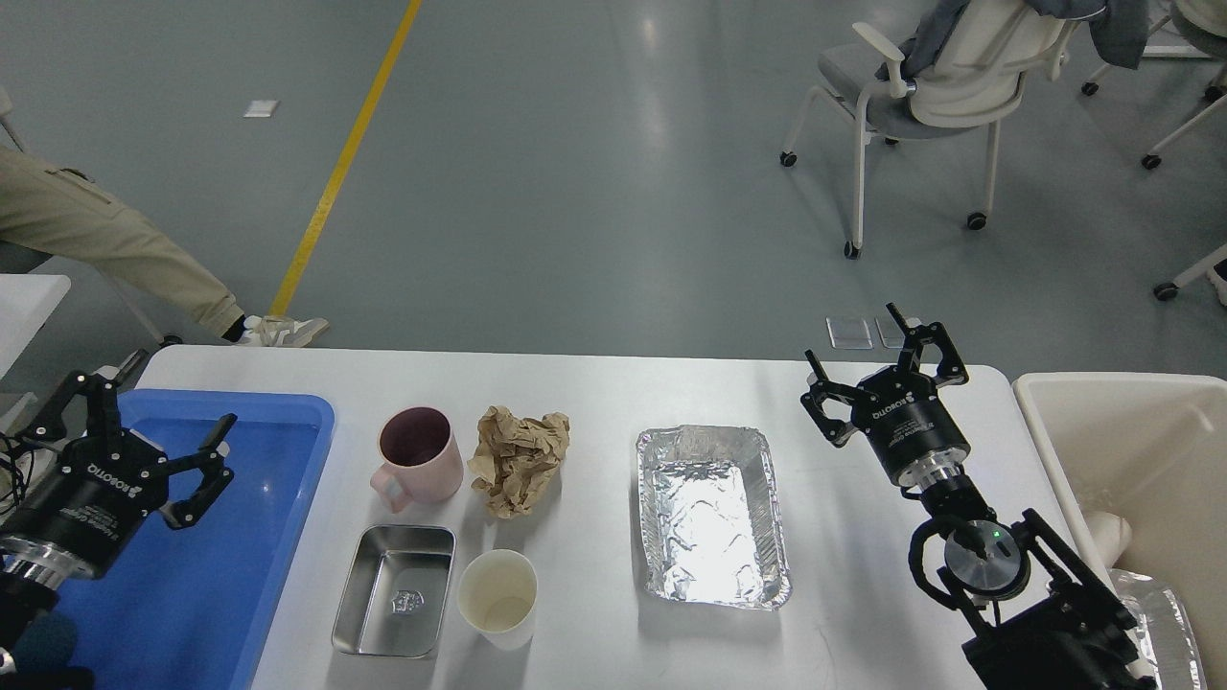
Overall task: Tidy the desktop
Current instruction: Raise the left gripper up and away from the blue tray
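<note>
Your desktop (594, 393) spans the near scene, still cluttered. The left gripper (134, 431) over the blue tray (288, 422) and the right gripper (877, 369) at far right both gape wide, holding nothing. The crumpled paper (518, 458) looks light and soft: pinch its middle. Take the pink mug (418, 454), likely heavier, by its rim.

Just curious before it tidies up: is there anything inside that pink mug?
From above, the pink mug shows only a dark, maroon interior with nothing visible in it. The very bottom is in shadow, so a little dark liquid or residue cannot be ruled out.
</note>
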Controlling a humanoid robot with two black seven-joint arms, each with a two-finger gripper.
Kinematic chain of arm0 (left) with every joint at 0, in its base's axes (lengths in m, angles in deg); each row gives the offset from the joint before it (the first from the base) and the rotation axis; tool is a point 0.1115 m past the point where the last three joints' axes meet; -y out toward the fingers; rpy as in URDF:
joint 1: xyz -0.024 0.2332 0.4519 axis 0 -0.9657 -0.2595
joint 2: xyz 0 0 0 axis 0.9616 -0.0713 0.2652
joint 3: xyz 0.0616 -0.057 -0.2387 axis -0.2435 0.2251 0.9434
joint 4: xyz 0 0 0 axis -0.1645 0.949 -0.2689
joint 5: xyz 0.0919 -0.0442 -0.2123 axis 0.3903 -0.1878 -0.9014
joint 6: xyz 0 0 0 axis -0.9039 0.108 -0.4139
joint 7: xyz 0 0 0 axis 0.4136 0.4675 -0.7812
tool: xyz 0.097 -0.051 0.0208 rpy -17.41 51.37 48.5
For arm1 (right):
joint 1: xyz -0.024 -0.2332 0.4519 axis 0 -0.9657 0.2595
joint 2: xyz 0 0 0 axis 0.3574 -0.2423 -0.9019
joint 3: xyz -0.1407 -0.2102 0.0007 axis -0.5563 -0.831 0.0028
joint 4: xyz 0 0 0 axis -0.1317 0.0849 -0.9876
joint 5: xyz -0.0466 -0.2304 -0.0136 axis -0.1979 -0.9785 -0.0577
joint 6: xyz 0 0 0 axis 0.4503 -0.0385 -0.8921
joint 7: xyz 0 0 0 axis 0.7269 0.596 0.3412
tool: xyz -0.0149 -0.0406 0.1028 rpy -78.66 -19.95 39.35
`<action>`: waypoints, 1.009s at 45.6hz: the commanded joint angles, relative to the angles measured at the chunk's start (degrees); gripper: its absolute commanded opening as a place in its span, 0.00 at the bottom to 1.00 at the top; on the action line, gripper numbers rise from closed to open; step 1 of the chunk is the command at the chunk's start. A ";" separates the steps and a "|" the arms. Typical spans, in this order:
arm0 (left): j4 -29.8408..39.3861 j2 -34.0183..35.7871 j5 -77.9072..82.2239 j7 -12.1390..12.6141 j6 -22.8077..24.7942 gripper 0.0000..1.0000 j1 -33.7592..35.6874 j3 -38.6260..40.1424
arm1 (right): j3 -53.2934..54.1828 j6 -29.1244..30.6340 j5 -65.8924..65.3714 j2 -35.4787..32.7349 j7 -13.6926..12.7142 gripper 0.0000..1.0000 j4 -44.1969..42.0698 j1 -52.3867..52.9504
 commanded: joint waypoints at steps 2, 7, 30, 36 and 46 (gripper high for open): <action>1.78 8.55 -0.08 0.11 -1.40 0.97 -3.38 -0.24 | -0.20 0.11 0.00 0.38 0.00 1.00 -0.01 -0.10; 1.78 15.50 0.00 1.25 -1.84 0.97 -5.66 -0.33 | -0.20 0.20 0.09 0.38 0.00 1.00 -0.01 -0.10; 0.29 40.74 14.57 2.22 -2.46 0.97 -15.95 -0.16 | -1.34 0.20 0.09 0.82 0.00 1.00 -0.10 -0.46; -0.24 40.74 25.66 2.04 -2.37 0.97 -15.86 1.94 | -1.34 0.11 0.00 0.47 0.00 1.00 -0.10 -0.46; -0.33 39.77 26.11 1.25 -2.20 0.97 -15.34 3.27 | -1.43 -0.07 0.00 0.21 0.00 1.00 -0.10 -0.63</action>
